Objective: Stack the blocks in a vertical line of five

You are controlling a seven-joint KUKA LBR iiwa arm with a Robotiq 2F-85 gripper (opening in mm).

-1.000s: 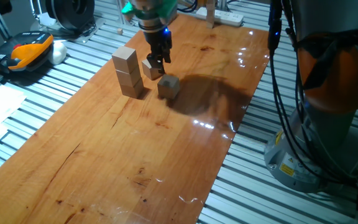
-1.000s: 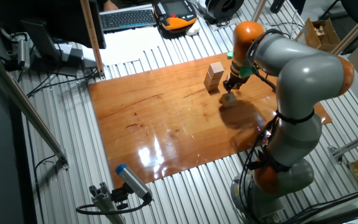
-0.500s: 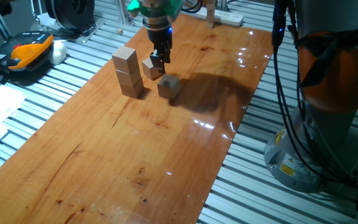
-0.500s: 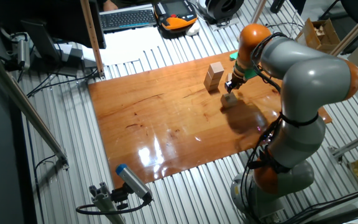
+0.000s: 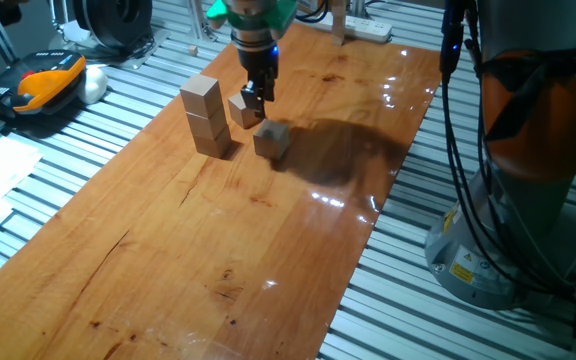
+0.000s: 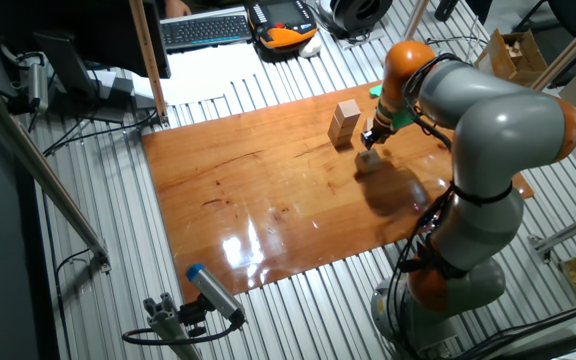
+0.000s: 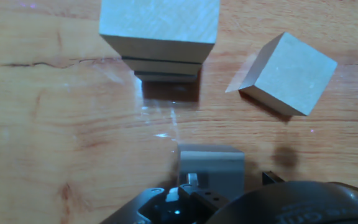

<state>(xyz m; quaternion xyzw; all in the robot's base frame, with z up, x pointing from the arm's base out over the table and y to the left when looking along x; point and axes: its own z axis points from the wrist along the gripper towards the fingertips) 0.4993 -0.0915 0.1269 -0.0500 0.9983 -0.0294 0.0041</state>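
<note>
Three blocks stand stacked [image 5: 206,115], seen from above in the hand view [image 7: 160,28] and small in the other fixed view [image 6: 345,118]. A loose block [image 5: 240,108] lies turned at an angle just right of the stack [image 7: 288,71]. Another loose block [image 5: 271,138] sits in the arm's shadow [image 7: 211,163] [image 6: 368,160]. My gripper [image 5: 256,97] [image 6: 370,135] hovers a little above this shadowed block. It looks open and holds nothing. Its fingertips barely show in the hand view.
A long white power strip [image 5: 363,30] lies at the far end of the wooden board [image 5: 218,260]. An orange-and-black device [image 5: 43,80] and papers lie left of the board on the slatted metal table. My arm's base [image 5: 528,200] stands to the right.
The gripper has stopped. The blocks have not moved.
</note>
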